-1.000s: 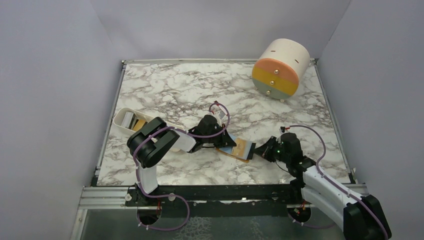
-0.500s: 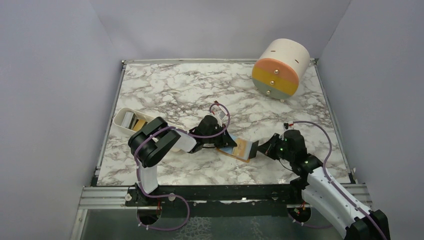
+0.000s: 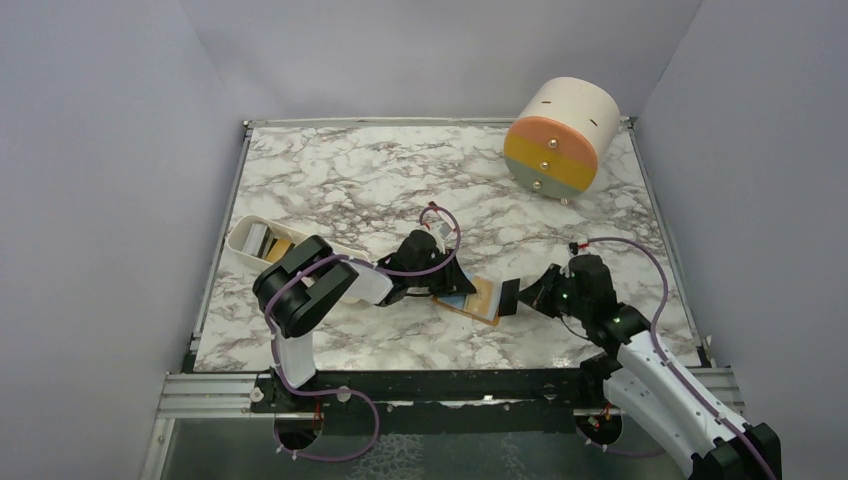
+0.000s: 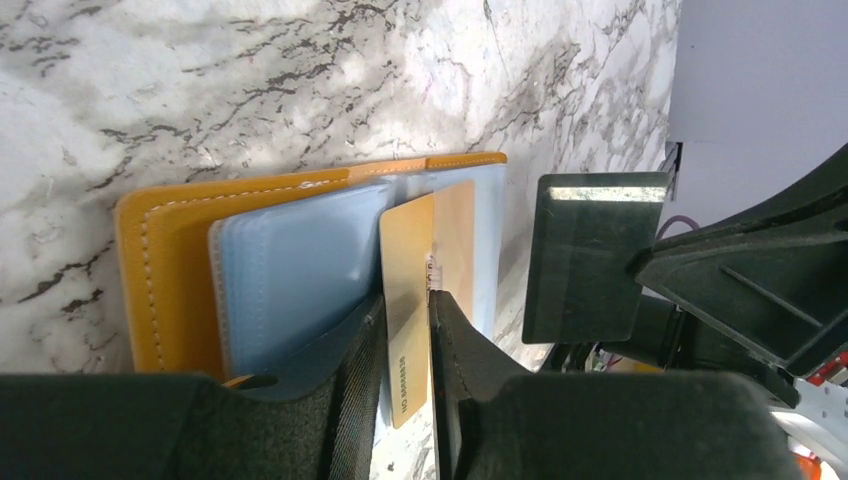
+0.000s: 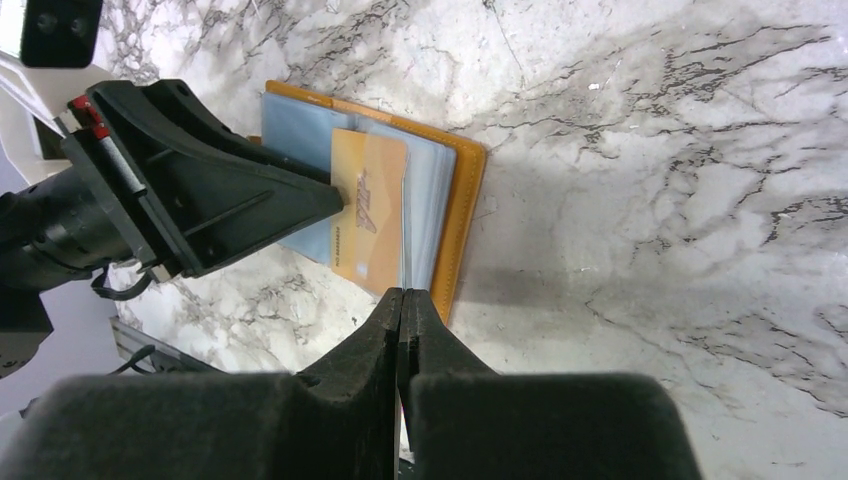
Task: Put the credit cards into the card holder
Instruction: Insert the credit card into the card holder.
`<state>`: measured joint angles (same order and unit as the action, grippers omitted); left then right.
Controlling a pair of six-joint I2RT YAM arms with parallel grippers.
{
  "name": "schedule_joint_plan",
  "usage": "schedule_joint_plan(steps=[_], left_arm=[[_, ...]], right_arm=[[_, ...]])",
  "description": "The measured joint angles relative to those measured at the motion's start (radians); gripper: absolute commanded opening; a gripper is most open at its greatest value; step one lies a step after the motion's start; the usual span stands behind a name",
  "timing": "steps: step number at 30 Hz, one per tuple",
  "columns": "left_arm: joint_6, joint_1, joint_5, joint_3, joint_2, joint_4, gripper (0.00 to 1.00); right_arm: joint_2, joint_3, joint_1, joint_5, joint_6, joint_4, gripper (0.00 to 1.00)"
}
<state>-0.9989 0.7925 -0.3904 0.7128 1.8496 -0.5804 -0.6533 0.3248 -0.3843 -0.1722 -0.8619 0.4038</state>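
- Top external view: a small square orange-tan leather-like folding card holder (image 3: 484, 298) lies open on the white marble-patterned table (image 3: 350, 180), between the two grippers.
- From the left, the left gripper (image 3: 452, 291) reaches over its blue-grey inner sleeves; from the right, the right gripper (image 3: 510, 297) sits just beside its outer edge.
- Left wrist view: a golden-orange credit card (image 4: 408, 240) lies on the sleeves, its far end over the holder.
- It sits in the narrow gap between the slightly parted fingers (image 4: 365, 340); whether they press it I cannot tell.
- Right wrist view: the right gripper's fingers (image 5: 385, 320) are pressed together on a black card, their tips at the holder's orange border.
- Far left, a white oblong tray (image 3: 240, 230) holds more cards.
- A big cream-orange drum (image 3: 555, 135) stands at the far right corner.
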Motion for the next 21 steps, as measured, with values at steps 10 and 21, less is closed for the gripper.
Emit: schedule_joint_plan(steps=[10,21], left_arm=[[0.014,0.006,0.000,0.000,-0.045,0.066,0.33],[0.100,0.046,0.000,0.056,-0.042,0.100,0.32]], right_arm=[[-0.059,0.000,0.000,0.000,0.000,-0.009,0.01],[-0.124,-0.032,0.000,0.003,0.003,-0.063,0.01]])
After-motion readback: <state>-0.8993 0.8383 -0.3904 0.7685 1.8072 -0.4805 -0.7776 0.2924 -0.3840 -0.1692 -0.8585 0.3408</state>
